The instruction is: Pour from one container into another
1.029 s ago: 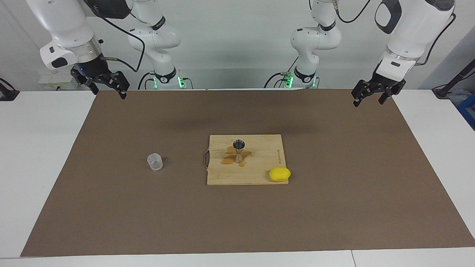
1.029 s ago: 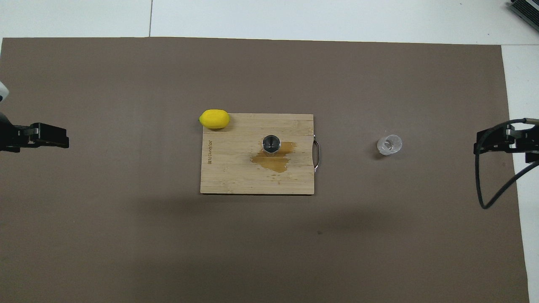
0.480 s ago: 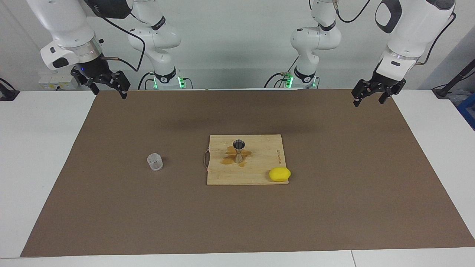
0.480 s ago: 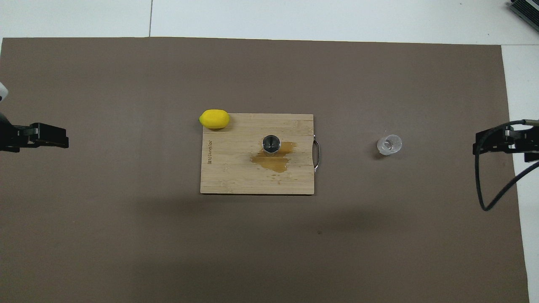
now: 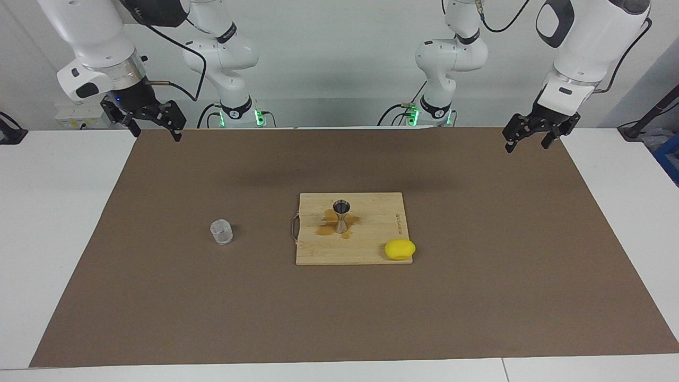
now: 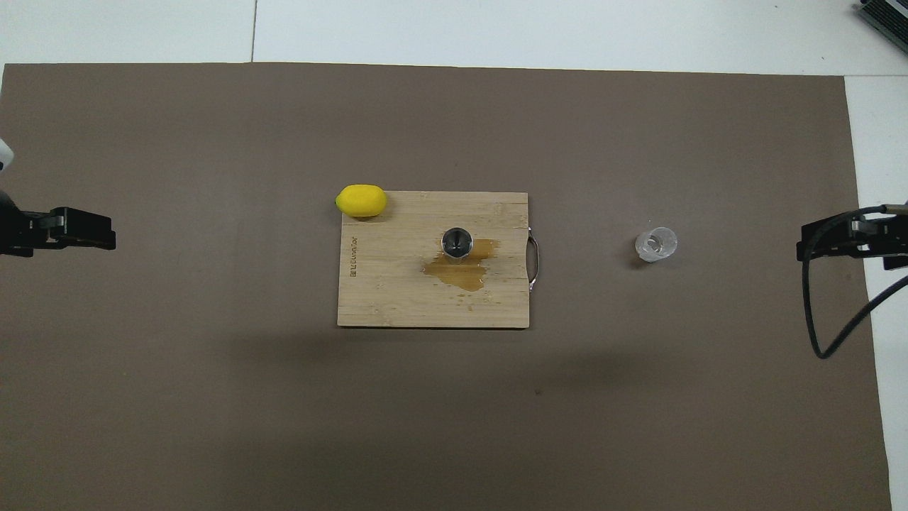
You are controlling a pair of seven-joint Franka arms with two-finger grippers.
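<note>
In the facing view the glass cup (image 5: 221, 232) stands upright on the brown mat (image 5: 159, 297) toward the right arm's end, beside the cutting board (image 5: 371, 252) where the jigger (image 5: 341, 215) stands in a spilled puddle (image 5: 324, 229); the right gripper (image 5: 154, 123) hangs spread open and empty over the mat's edge at that end, the arm closer to the cup. In the overhead view the cup (image 6: 656, 244) sits between the board (image 6: 383, 298) and the right gripper (image 6: 837, 241), roughly level with it, while the left gripper (image 6: 85, 231), also open and empty, waits over the mat's other end.

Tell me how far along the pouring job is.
Looks poured: the glass cup stands on the mat, the jigger upright on the cutting board in a brown spill. Nothing is in hand; left gripper and right gripper hang open at the mat's ends. Nothing visibly remains.
</note>
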